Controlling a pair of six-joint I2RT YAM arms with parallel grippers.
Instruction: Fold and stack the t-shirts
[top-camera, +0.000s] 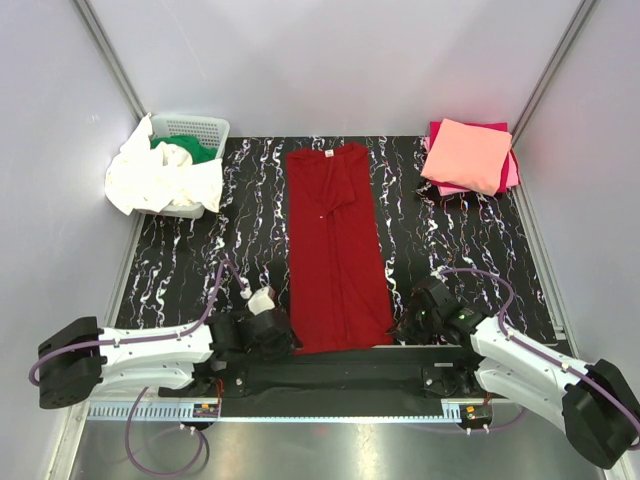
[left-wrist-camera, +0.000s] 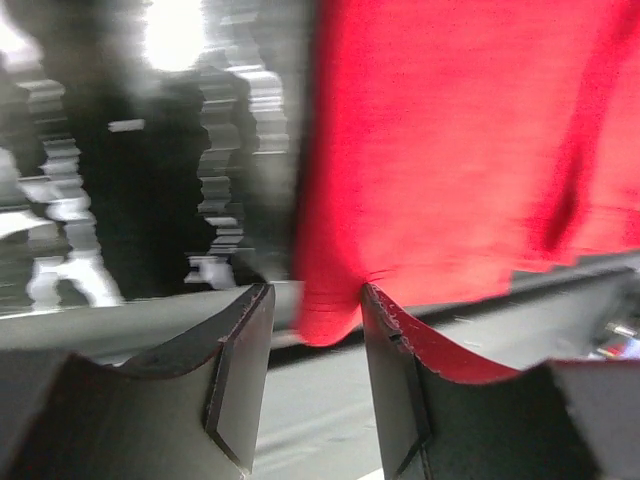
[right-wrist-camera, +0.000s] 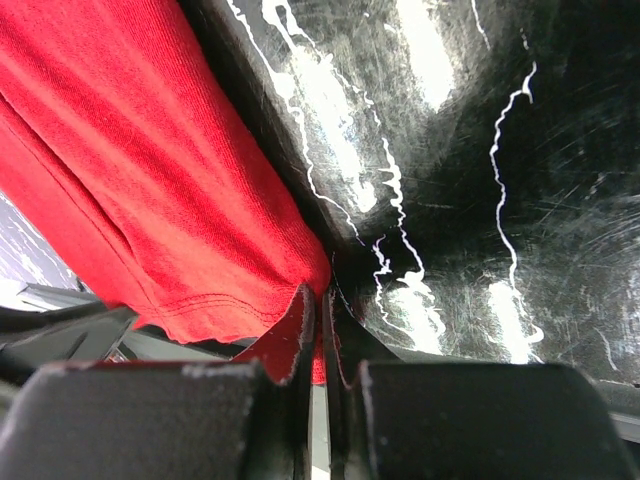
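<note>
The right gripper (right-wrist-camera: 325, 300) is clamped tight on the near right corner of the red shirt (right-wrist-camera: 130, 180), and a fold of hem is seen pinched between its pads. The left gripper (left-wrist-camera: 315, 300) is set at the near left corner with its jaws partly apart. The corner of the red shirt (left-wrist-camera: 450, 150) is seen hanging in the gap, not yet squeezed. It seems to brush the right-hand pad, though that view is blurred.

From above, the red shirt (top-camera: 335, 250) is laid flat as a long strip down the middle of the mat (top-camera: 450, 250), collar at the far end and hem at the near edge. The left gripper (top-camera: 272, 328) and right gripper (top-camera: 405, 325) are placed at either end of that hem. Bare mat is left along both long sides of the strip.

A basket (top-camera: 205, 127) is set at the far left corner, with a white shirt (top-camera: 150, 175) draped over its rim and a green shirt (top-camera: 195, 150) inside. At the far right corner, well apart from the strip, a folded pink shirt (top-camera: 468, 155) is stacked on a magenta shirt (top-camera: 450, 126).
</note>
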